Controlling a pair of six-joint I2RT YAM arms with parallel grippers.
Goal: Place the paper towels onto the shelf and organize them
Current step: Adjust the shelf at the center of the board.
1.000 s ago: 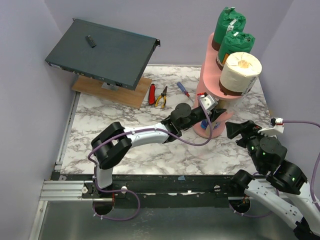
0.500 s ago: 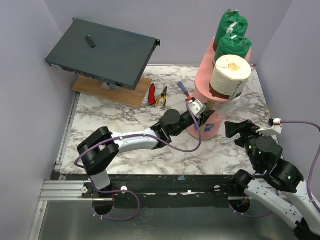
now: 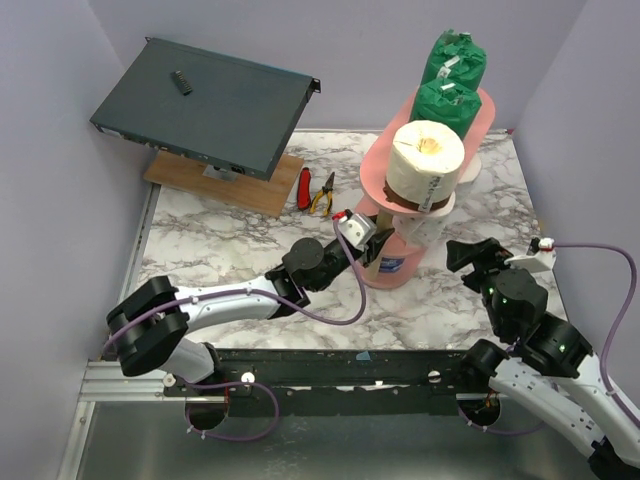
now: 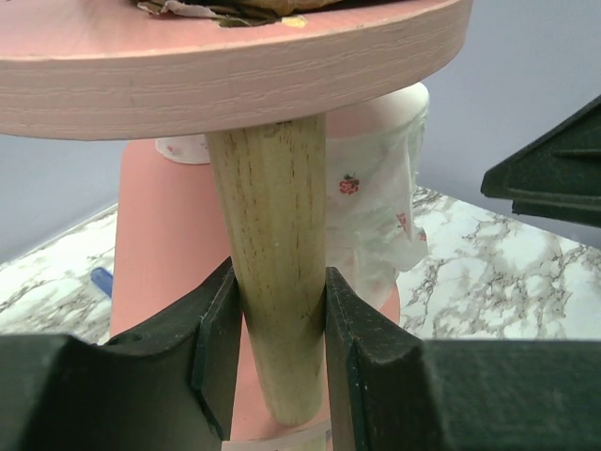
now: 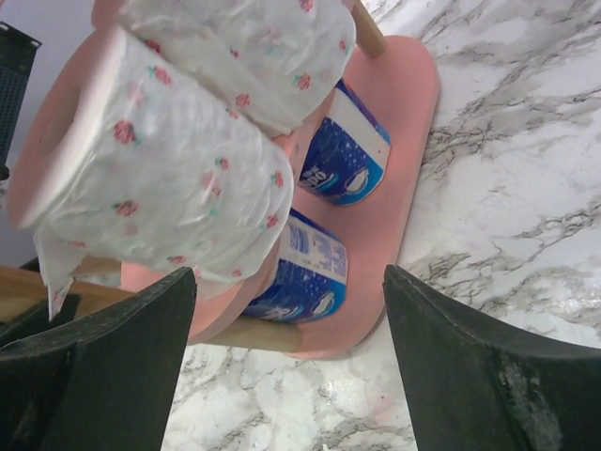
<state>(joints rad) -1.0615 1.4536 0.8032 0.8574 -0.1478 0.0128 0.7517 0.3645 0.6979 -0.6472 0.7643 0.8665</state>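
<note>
The pink three-tier shelf [image 3: 375, 172] stands on the marble table, right of centre. Its top board carries a white roll [image 3: 425, 160] and two green-wrapped rolls [image 3: 448, 80]. My left gripper [image 3: 370, 247] is shut on a wooden dowel post [image 4: 277, 282] just under a pink board [image 4: 235, 75], as the left wrist view shows [image 4: 279, 348]. My right gripper [image 3: 462, 255] is open and empty, just right of the shelf. The right wrist view [image 5: 282, 376] shows two blue-and-white rolls [image 5: 305, 268] on the bottom board [image 5: 404, 169] and flower-printed white rolls [image 5: 160, 178] on the middle tier.
A dark grey metal box [image 3: 205, 105] rests tilted on a wooden board [image 3: 225, 188] at the back left. A red-handled tool and yellow-handled pliers [image 3: 323, 193] lie left of the shelf, and a blue screwdriver [image 3: 365, 177] lies behind it. Purple walls close in the left, back and right.
The shelf with its rolls has slid left and toward the front, held by my left gripper as that arm drew back. My right gripper has shifted slightly left.
</note>
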